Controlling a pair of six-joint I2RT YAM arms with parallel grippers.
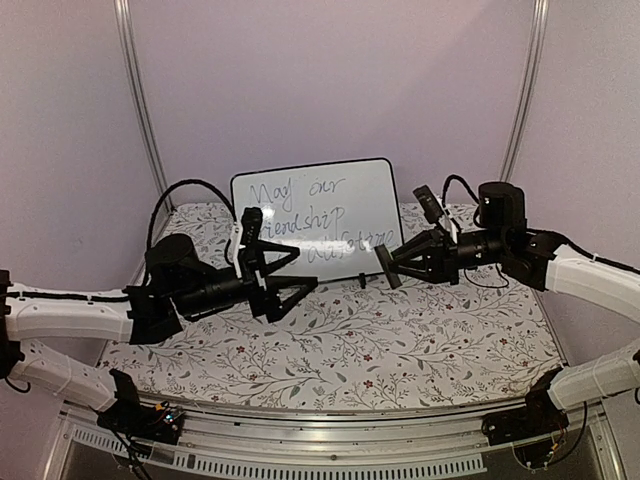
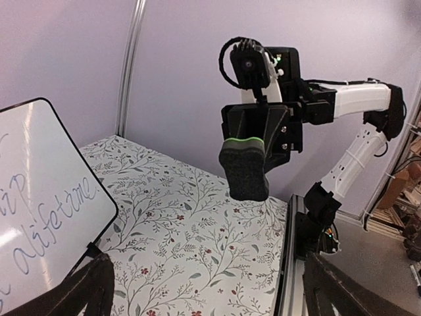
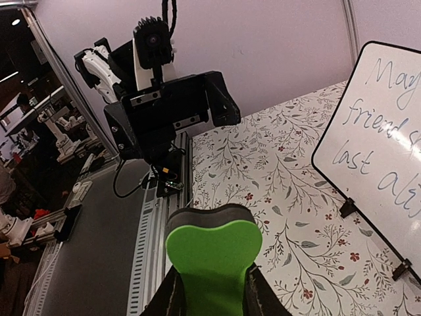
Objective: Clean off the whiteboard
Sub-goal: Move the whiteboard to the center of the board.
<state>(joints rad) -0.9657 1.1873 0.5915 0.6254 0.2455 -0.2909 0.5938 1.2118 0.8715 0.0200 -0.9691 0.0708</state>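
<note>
While the large flat white whiteboard [image 1: 318,205] with a thin black rim and rounded corners stands at the back middle of the bench [image 1: 400,350], both arms hang in the air in front of it. This bench is covered with a pale cloth printed with small leaves and flowers. The board is tilted backward and rests on small black clip feet [image 3: 347,207] at its lower edge. I cannot tell if its top touches the plain wall [image 1: 330,80] behind. Dark handwritten marker text fills its face. It seems to read "May our friendship last a lifetime", but in the top view the left arm hides part of the words.

The left gripper [image 1: 302,268] is before the left lower part of the board, and its black fingers [image 2: 82,289] are spread wide with nothing between them. The right gripper [image 1: 390,263] is near the lower right corner of the board and points to the left. Its fingers are closed around a small eraser block [image 2: 245,172] with a bright green back and a black felt face. The felt face looks toward the left arm, and the green back looks toward the right wrist camera. The eraser is above the bench and apart from the board.
</note>
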